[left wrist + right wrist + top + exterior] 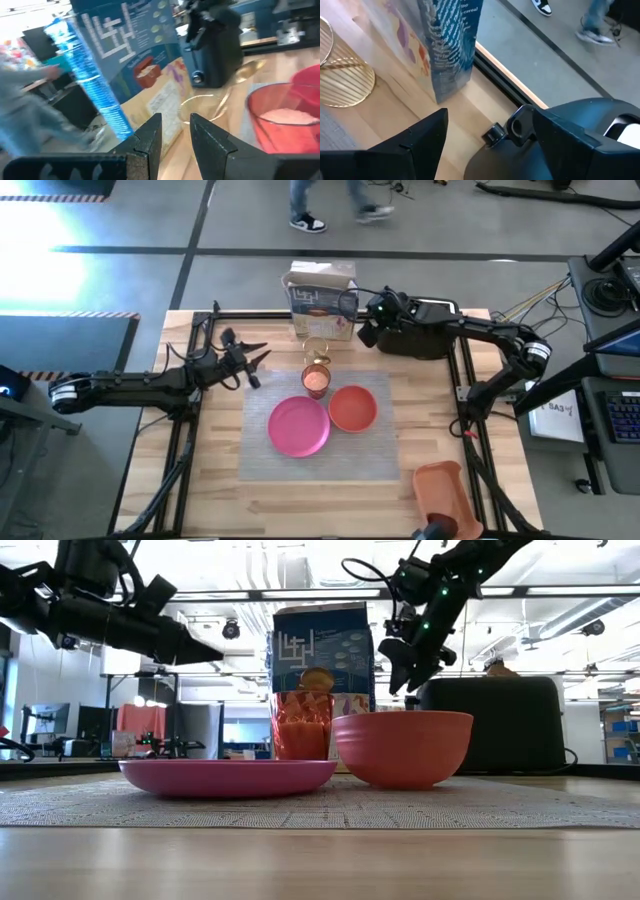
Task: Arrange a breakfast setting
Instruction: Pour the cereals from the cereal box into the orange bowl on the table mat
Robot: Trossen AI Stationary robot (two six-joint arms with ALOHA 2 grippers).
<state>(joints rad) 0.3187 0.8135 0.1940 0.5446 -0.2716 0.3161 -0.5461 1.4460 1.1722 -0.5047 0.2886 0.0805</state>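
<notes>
Trouble is likeliest at the far edge of the surface, where your right gripper (368, 320), fingers open and empty, hovers between the black-and-silver toaster (428, 330) and the tall blue cereal box (322, 300); a wide swing could topple that box onto the clear glass (318, 350). Your left gripper (258, 358) waits near the left edge, fingers slightly parted and empty. The round pink plate (298, 427) and orange bowl (352, 408) sit mid grey woven placemat (270, 463). The box's writing includes the word "cereal".
</notes>
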